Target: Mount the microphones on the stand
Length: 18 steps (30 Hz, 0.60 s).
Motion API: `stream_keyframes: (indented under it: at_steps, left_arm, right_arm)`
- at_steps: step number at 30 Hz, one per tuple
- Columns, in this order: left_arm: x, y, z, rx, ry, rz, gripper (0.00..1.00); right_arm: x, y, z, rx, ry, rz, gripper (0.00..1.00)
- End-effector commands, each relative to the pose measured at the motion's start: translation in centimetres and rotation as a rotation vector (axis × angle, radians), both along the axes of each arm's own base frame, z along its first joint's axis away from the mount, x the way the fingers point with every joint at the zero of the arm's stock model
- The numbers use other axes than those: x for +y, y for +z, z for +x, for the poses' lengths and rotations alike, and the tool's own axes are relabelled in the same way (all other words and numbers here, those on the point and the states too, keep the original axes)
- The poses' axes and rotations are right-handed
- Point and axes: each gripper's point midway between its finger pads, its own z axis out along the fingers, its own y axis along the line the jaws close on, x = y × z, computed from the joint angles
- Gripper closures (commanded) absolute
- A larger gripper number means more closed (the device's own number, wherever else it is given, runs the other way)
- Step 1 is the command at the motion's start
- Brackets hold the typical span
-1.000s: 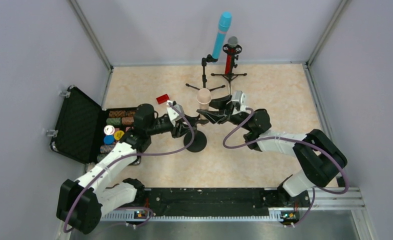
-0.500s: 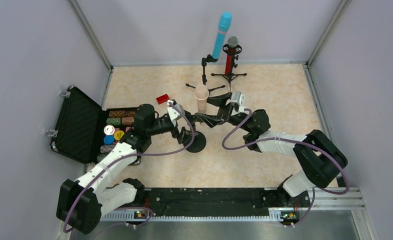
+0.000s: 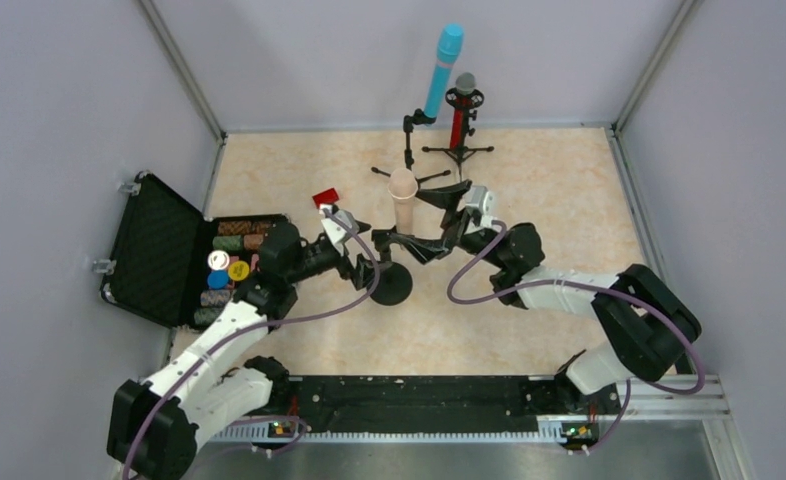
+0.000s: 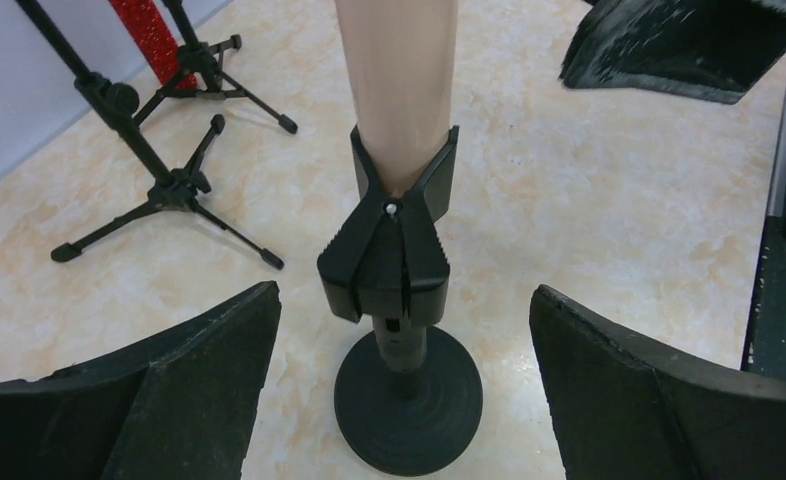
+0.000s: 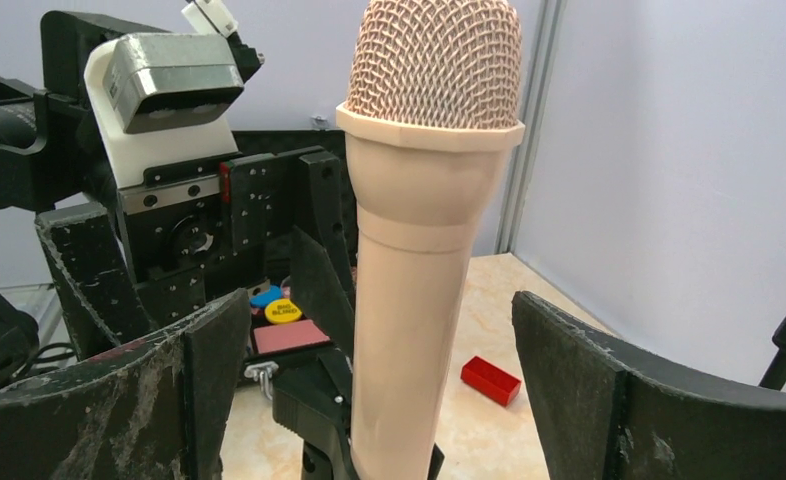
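The peach-pink microphone (image 3: 403, 195) stands upright just above the middle of the overhead frame, all one pale peach colour. In the right wrist view its rounded mesh head sits on a wider collar, with a smooth, slightly tapering barrel below. The lower end of the barrel sits in the black spring clip (image 4: 394, 250) of a stand with a round black base (image 3: 392, 285) on the marbled bench (image 3: 549, 190).

The cyan-blue microphone (image 3: 443, 70) leans in a tripod stand (image 3: 409, 150) at the top centre. Just to its right, the glittery red microphone (image 3: 459, 115) with a grey mesh head stands in a second tripod (image 3: 459, 152).

The left pincer (image 3: 367, 252) is spread wide to the left of the round-base stand. Its two fingers flank the clip without touching it, and it holds nothing. The right pincer (image 3: 427, 218) is spread just as wide on the right. The peach barrel stands between its fingers but free of both.

A second ago both pincers were about a third open at the stand and the microphone. Half a second ago they were part open, and now both have let go. The left arm has drawn back a little toward the lower left, and the microphone's head sits a touch higher in the frame.

A small red block (image 3: 325, 198) lies left of the microphone, and an open black case (image 3: 159, 262) of chips sits at the left edge.
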Motion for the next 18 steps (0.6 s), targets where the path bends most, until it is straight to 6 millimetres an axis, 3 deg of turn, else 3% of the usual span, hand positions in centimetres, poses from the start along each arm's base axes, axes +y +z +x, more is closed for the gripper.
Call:
stream_keyframes:
  at_steps: [1,9,18]
  left_arm:
    - [1.1,1.0,0.6,-0.038,0.108,-0.073,0.01]
    - [1.7,-0.6,-0.2,-0.005,0.138,-0.107,0.01]
    - [0.6,-2.9,-0.6,0.034,0.079,-0.174,0.01]
  right_arm:
    - [-0.6,1.7,-1.2,-0.045,-0.001,0.044,0.01]
    - [-0.9,1.2,-1.3,-0.015,-0.005,0.05,0.01]
    - [-1.4,0.7,-1.4,0.037,-0.016,0.06,0.01]
